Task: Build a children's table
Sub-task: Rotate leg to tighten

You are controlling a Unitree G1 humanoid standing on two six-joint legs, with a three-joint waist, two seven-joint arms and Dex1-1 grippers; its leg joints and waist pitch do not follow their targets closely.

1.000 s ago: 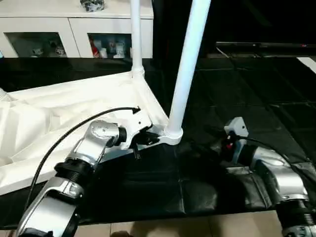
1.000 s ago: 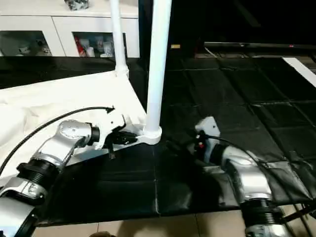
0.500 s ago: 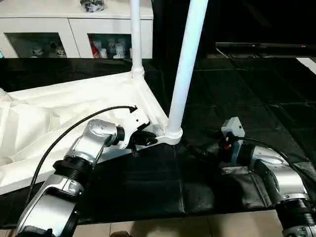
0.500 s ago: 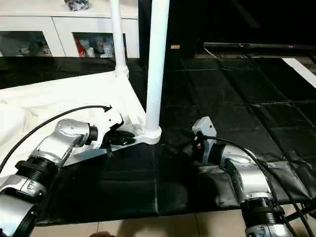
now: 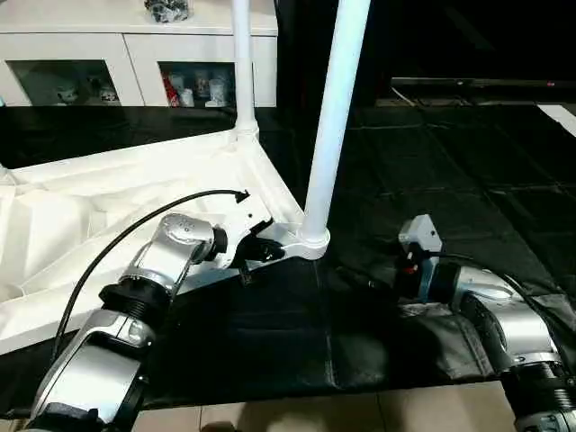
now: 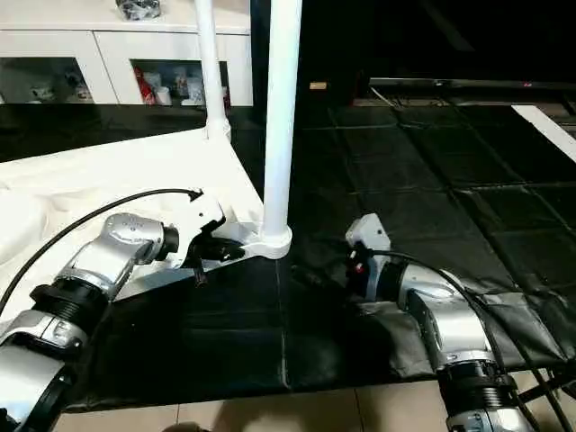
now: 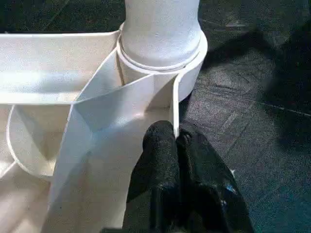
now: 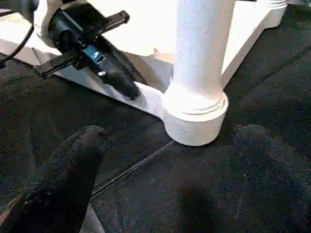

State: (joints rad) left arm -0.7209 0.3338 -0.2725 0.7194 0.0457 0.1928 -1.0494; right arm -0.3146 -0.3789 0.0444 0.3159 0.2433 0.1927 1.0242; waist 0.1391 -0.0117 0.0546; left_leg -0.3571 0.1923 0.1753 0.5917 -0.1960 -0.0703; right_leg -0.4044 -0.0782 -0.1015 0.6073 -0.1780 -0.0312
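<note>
Two legs (image 5: 334,117) stand in tabletop (image 5: 135,193) corner sockets.

The table top (image 5: 135,193) is white plastic and lies upside down on the black-covered work table, its ribbed underside facing up. Thin walls run along its edge and cross the hollow inside. 2 white round legs stand upright in round sockets at 2 of its corners. The near leg (image 5: 331,126) rises from the corner lobe (image 8: 194,121) closest to the camera, its base seated in a ringed collar, and runs out of the top of the picture. The far leg (image 5: 242,63) stands at the next corner, along the same edge of the top, and looks thinner from here.
</note>
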